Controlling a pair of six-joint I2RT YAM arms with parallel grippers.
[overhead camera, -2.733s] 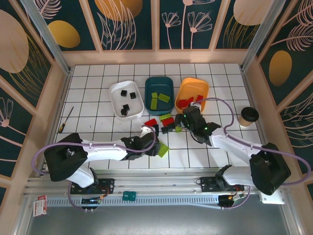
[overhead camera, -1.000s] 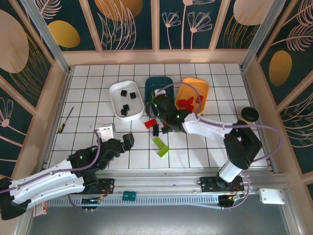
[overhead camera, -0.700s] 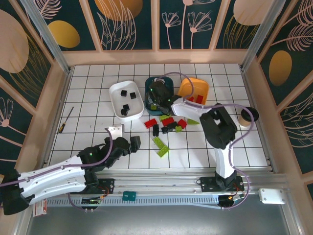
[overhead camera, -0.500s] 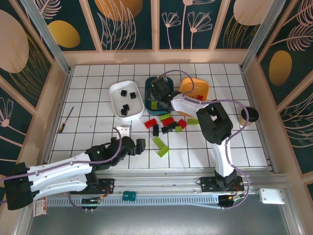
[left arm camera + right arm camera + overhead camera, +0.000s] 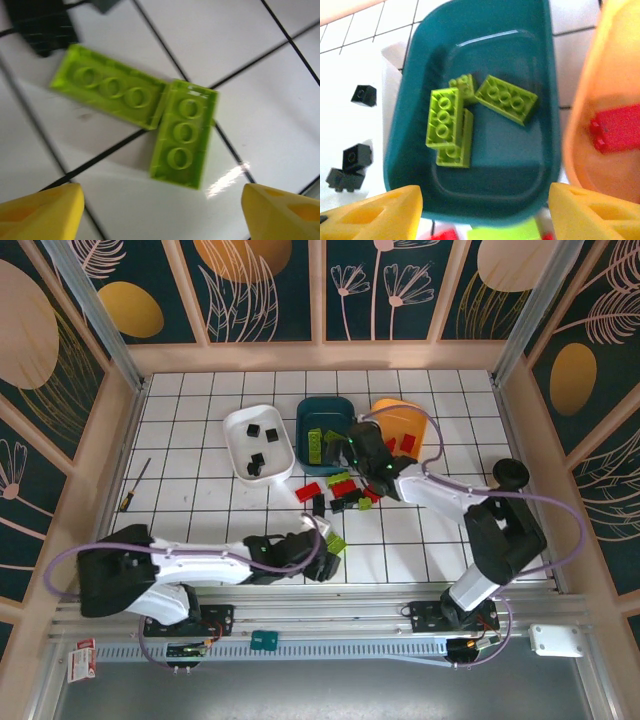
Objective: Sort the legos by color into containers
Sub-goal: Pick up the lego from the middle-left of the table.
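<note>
Two lime green oblong legos [image 5: 112, 92] [image 5: 185, 132] lie side by side on the tiles, just ahead of my open left gripper [image 5: 160, 215]; from above the pair [image 5: 333, 542] sits at the tip of the left gripper [image 5: 318, 560]. My right gripper [image 5: 485, 215] is open and holds nothing, hovering at the near rim of the dark teal bin [image 5: 520, 145], which holds several lime legos [image 5: 442, 117]. From above the right gripper [image 5: 355, 450] sits between the teal bin [image 5: 325, 405] and the orange bin [image 5: 388, 406]. A red lego [image 5: 617, 127] lies in the orange bin. Black legos [image 5: 258, 462] lie in the white bin [image 5: 240, 422].
A loose cluster of red, black and lime legos [image 5: 345, 490] lies below the bins, with a red one [image 5: 308, 492] and a black one [image 5: 318, 506] at its left. A paper cup with a dark lid [image 5: 510, 475] stands at the right. A screwdriver [image 5: 135, 485] lies far left.
My left gripper has swung right, up to the two lime legos. My right gripper has pulled back from over the teal bin toward its near right rim, and the right arm has unfolded to the right.
</note>
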